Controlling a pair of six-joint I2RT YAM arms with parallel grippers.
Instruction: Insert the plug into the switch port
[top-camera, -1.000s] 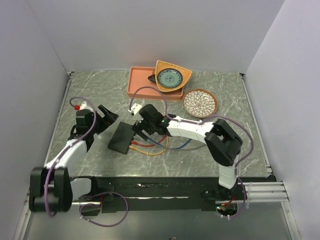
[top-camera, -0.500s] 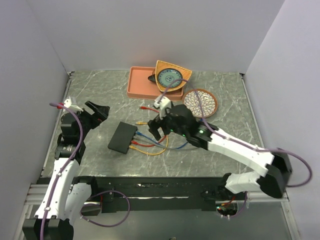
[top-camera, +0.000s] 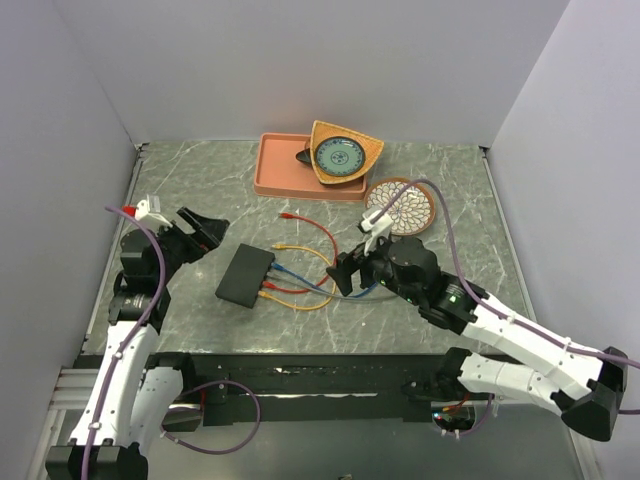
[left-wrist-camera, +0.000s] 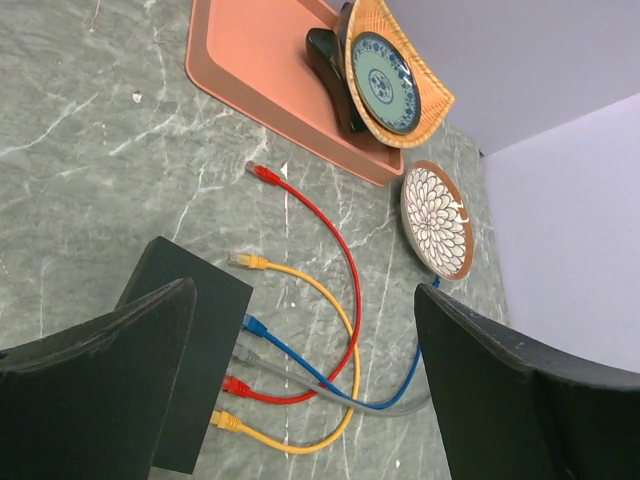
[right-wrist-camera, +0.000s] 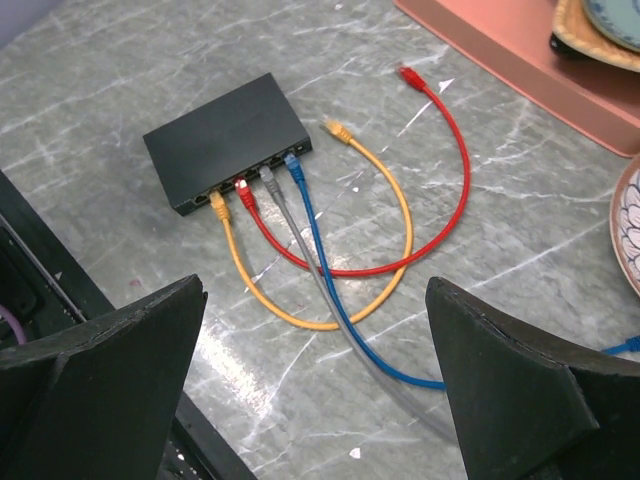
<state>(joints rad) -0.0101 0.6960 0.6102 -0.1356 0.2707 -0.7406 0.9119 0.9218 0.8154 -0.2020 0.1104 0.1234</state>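
Switch (top-camera: 246, 275) lies between left gripper (top-camera: 204, 231) and right gripper (top-camera: 346, 275), touching neither.

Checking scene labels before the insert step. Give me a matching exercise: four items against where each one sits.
Things:
1. red cable's free plug
2. yellow cable's free plug
3. blue plug
4. teal dish

Places:
a. in a port of the switch
b. lying loose, close to the switch's corner
c. lying loose, out toward the pink tray
d. propped up on the pink tray

Pairs: 1-c, 2-b, 3-a, 4-d.
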